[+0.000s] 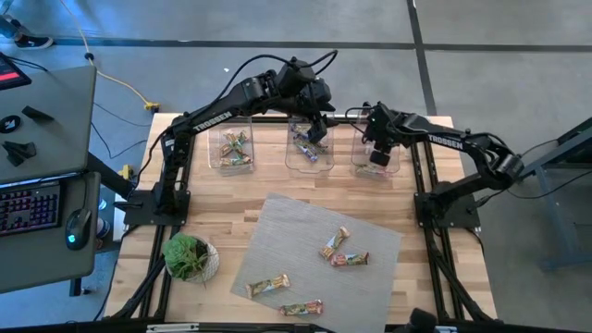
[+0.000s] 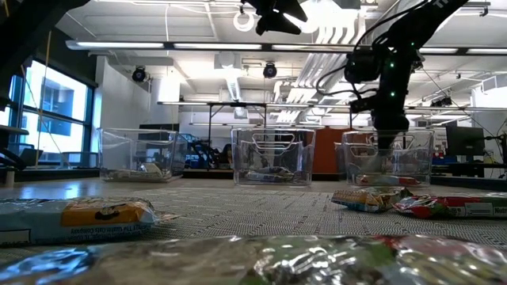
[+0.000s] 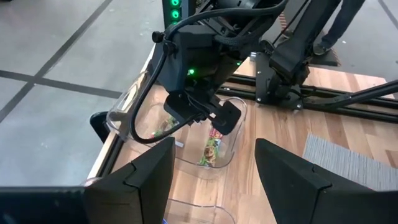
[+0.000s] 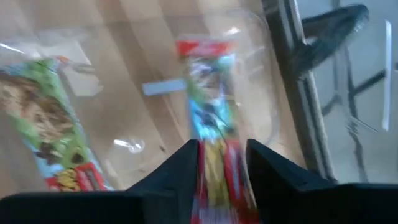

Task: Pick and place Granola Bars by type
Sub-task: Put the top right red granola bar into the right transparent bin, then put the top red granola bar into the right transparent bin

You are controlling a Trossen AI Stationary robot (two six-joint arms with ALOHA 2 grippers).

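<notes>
- Three clear bins along the table's far edge — left bin [image 1: 233, 148], middle bin [image 1: 309, 151], right bin [image 1: 377, 155].
- Four granola bars lay loose on the grey mat [image 1: 287, 242]: [image 1: 334, 243], [image 1: 350, 260], [image 1: 267, 286], [image 1: 302, 308].
- Two dark arms were up there — left gripper [image 1: 317, 129], right gripper [image 1: 379, 157].
- One potted plant [image 1: 189, 256].
- The bars inside the bins couldn't be counted.

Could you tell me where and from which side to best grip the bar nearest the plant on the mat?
Grip that granola bar across its narrow width at mid-length, coming straight down from above: it lies flat on the grey mat, slightly angled, with open space along both long edges for the jaws.
</notes>
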